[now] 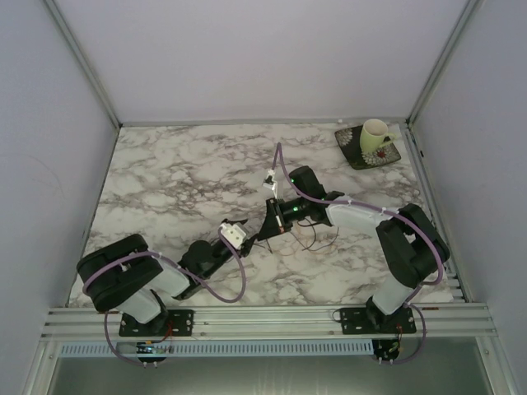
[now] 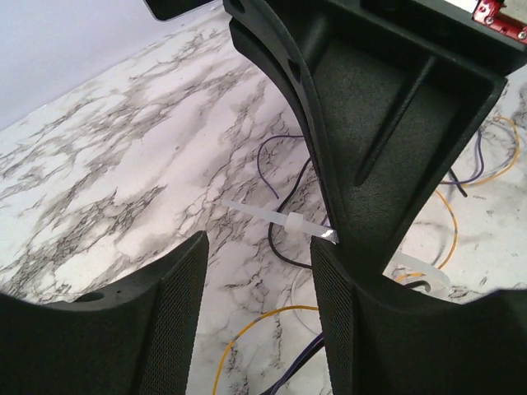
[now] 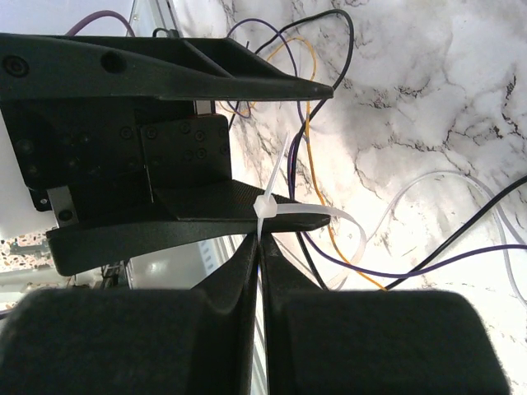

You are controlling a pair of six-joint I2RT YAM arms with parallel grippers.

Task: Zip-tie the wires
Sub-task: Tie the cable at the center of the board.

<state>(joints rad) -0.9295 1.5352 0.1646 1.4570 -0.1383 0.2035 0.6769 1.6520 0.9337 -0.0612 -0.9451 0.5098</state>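
Right wrist: right gripper (image 3: pixel 258 247) pinched on tie (image 3: pixel 265 206); left gripper (image 3: pixel 317 152) half-open, empty, tail between jaws. Cinching step, loop loose round wires (image 3: pixel 306 140). Next: grab tail, pull.

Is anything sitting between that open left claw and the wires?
Yes. The right gripper, shut on a white zip tie, reaches in just ahead of the open left gripper, and the tie crosses in front of the wires.
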